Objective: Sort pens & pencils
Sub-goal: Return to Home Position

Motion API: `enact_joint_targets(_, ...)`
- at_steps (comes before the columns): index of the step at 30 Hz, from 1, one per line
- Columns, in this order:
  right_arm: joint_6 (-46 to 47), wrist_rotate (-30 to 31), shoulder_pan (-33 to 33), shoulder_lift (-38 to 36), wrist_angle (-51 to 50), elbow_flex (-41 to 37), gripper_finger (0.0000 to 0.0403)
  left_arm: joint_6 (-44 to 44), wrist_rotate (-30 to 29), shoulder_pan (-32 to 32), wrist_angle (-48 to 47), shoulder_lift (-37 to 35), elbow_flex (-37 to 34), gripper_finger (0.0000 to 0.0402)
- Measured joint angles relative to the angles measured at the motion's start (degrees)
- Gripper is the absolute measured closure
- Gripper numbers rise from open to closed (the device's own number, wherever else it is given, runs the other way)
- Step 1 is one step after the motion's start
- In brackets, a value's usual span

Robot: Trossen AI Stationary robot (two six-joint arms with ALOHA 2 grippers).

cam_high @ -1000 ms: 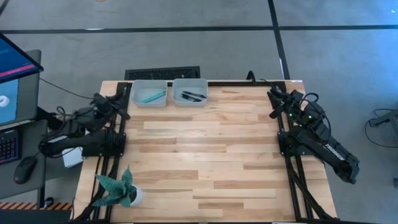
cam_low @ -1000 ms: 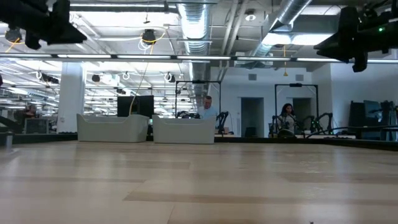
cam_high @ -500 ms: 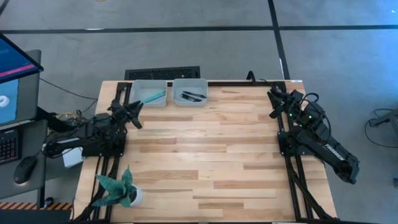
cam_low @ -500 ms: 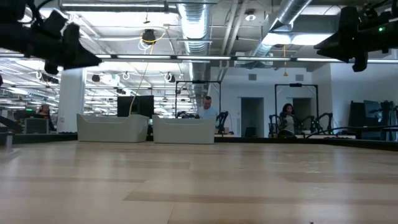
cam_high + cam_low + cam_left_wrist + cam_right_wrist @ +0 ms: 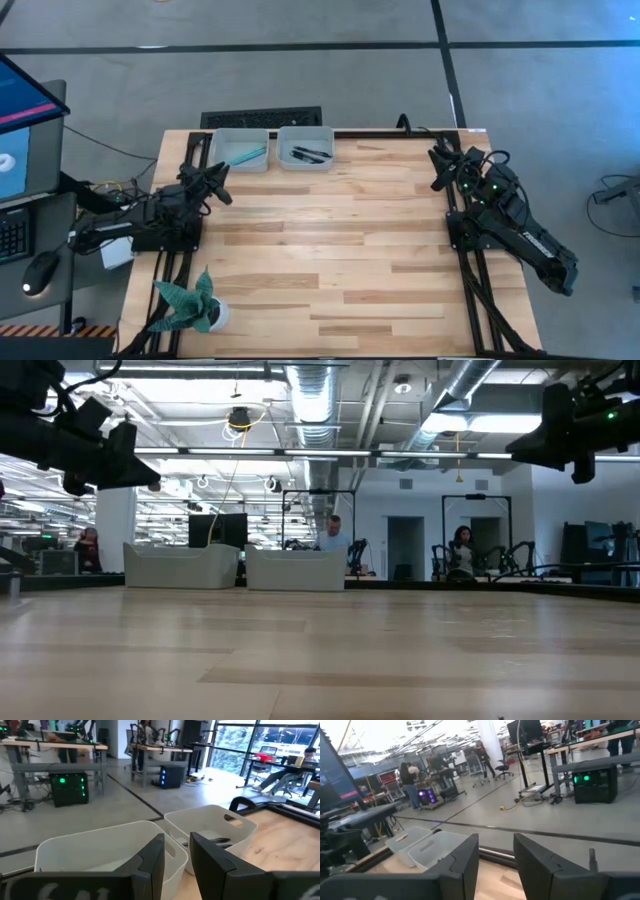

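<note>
- Since 1 second ago my left gripper [image 5: 217, 181] has swung rightward off the table's [image 5: 330, 240] left edge; it now sits left of centre in the high view, just below the left bin [image 5: 240, 131].
- My right gripper [image 5: 440, 165] has barely shifted, parked at the upper right by the table's edge.
- Both sets of fingers stand slightly parted with nothing between them.
- The teal pens [image 5: 243, 155] lie in the left bin, the black pens [image 5: 307, 154] in the right bin [image 5: 305, 129], both at the top centre.
- I see no pens loose on the table, so I judge the sorting finished and only parking the arms remains.
</note>
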Motion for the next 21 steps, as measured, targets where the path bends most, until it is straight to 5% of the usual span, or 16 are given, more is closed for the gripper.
enact_joint_targets(21,3.1,1.6,0.1,0.2,14.9,-13.1,0.0261,1.2,-0.2,0.0,-0.6,0.0,0.0,0.0319)
